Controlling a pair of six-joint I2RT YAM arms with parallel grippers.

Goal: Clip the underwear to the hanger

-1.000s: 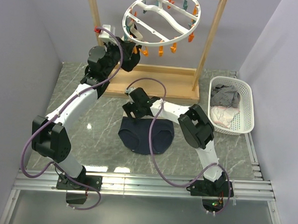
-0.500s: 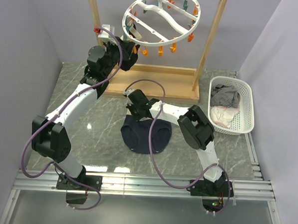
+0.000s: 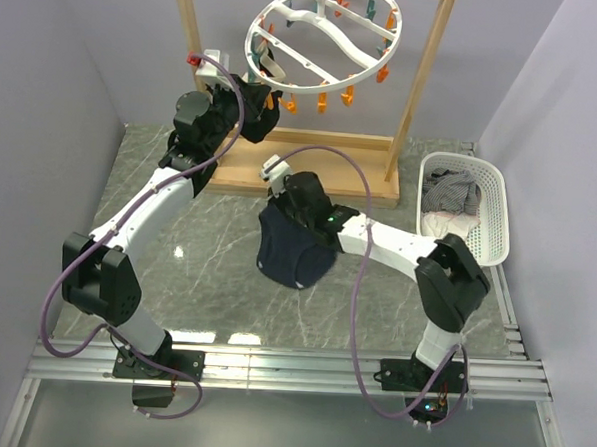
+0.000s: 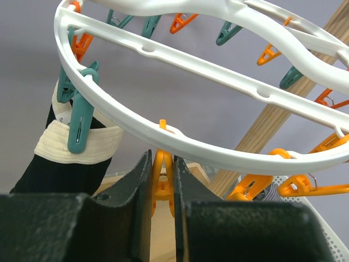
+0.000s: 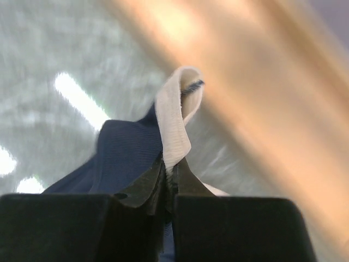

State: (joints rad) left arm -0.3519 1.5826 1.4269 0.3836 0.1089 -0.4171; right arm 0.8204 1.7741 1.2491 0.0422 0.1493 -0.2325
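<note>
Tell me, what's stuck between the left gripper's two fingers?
An orange clip hanging from the white hanger, squeezed by the left gripper. The left wrist view shows it.

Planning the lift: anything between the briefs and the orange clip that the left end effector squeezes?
Nothing visible. The underwear hangs from the right end effector below the hanger, with open air up to the orange clip in the left end effector. A black garment is clipped just beside it.
</note>
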